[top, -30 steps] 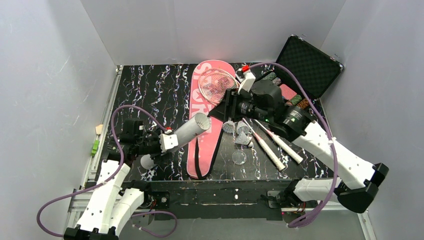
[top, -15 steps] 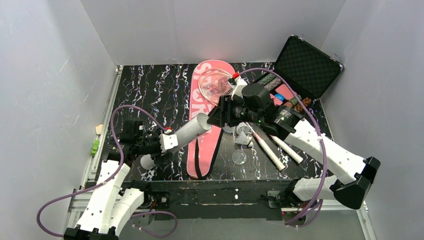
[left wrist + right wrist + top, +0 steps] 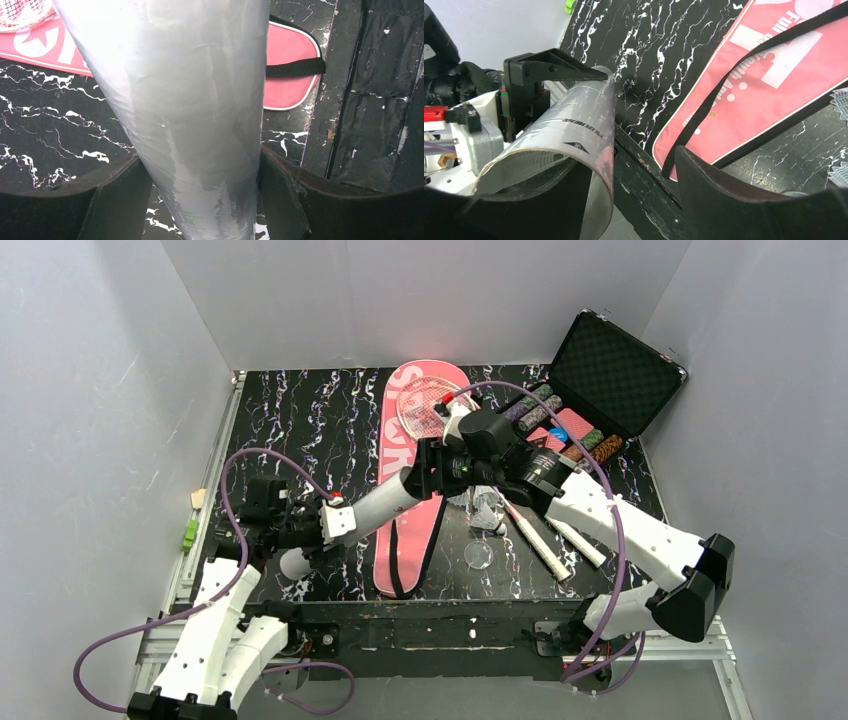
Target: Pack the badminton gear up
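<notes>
Left gripper (image 3: 337,522) clamps the white tube (image 3: 385,498), tilted over the left edge of the pink bag (image 3: 405,540); right gripper (image 3: 425,468) gapes wide at its mouth. Shuttlecocks (image 3: 488,514) and racket handles (image 3: 538,543) sit right of the bag, whose lettering is partly covered.

The left hand (image 3: 350,515) grips the white tube (image 3: 385,500) near its middle and holds it tilted above the bench (image 3: 300,420). The tube's closed end is low at the near-left and its open end is raised toward the far-right. The right hand (image 3: 418,476) is right at that open end, its arm stretched across from the right. Beneath them lies the long pink bag (image 3: 403,540), its black strap (image 3: 433,535) along one edge. Two racket heads (image 3: 430,405) rest on the bag's far end, and their white handles (image 3: 535,540) angle out to the near-right. Shuttlecocks (image 3: 487,512) stand between bag and handles, with a small clear disc (image 3: 479,555) just nearer. An open black case (image 3: 612,365) of chips (image 3: 560,430) sits far-right.
</notes>
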You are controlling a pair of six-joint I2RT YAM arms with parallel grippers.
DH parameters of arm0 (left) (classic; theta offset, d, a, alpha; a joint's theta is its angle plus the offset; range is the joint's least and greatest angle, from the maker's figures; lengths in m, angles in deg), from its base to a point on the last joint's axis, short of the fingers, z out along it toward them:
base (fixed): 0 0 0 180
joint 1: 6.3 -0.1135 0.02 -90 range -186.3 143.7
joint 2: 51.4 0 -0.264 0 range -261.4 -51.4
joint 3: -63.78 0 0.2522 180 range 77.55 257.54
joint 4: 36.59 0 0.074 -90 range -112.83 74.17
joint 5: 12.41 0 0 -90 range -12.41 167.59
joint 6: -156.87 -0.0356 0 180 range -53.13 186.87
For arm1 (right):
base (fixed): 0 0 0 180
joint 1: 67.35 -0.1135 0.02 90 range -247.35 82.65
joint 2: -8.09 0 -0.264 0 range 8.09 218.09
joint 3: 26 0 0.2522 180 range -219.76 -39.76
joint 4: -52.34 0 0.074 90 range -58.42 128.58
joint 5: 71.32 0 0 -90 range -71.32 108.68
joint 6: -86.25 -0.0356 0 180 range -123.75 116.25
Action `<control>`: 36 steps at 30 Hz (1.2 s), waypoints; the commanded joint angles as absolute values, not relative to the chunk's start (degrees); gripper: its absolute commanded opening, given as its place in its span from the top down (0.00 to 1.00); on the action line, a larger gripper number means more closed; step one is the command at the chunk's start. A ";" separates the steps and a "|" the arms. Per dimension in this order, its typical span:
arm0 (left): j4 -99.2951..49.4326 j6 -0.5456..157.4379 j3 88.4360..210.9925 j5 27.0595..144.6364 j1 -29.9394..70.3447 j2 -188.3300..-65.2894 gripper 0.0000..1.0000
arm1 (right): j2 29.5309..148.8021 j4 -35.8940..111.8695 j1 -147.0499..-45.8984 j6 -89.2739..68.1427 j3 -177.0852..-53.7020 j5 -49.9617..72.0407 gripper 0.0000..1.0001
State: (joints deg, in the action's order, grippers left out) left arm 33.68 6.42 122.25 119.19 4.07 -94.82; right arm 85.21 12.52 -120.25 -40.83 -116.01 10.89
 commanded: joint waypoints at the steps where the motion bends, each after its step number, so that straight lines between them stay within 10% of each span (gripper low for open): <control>1: 31.82 6.43 121.79 120.39 4.33 -93.77 0.34 | 83.34 12.84 -120.04 -39.88 -121.65 12.48 0.29; 12: 31.11 4.85 115.60 116.87 4.31 -90.72 0.35 | 70.76 7.80 -103.62 -48.10 -111.28 15.14 0.17; 36: 33.92 5.63 116.47 116.19 4.32 -87.26 0.35 | 105.87 6.69 -107.24 -70.19 -115.02 24.76 0.10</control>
